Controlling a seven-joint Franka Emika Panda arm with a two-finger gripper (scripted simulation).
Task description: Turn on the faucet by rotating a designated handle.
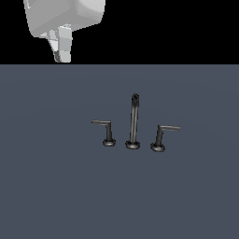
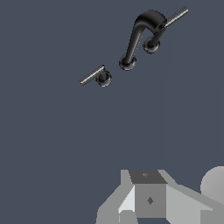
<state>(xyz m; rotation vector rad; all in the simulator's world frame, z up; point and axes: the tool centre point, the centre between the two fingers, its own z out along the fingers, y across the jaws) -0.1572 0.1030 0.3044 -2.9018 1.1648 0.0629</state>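
Simulated scene: bare grey floor point(image 1: 46, 186), black void, faucet point(image 1: 133, 122).

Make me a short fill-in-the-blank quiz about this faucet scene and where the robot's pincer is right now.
1. The spout stands between ____ levers.
2. In the exterior view, the handle has its thin arm bending toward that view's ____.
3. The other lever bends toward the exterior view's ____.
4. The pincer touches ____ of the faucet's three pieces.

Missing words: two; left; right; none
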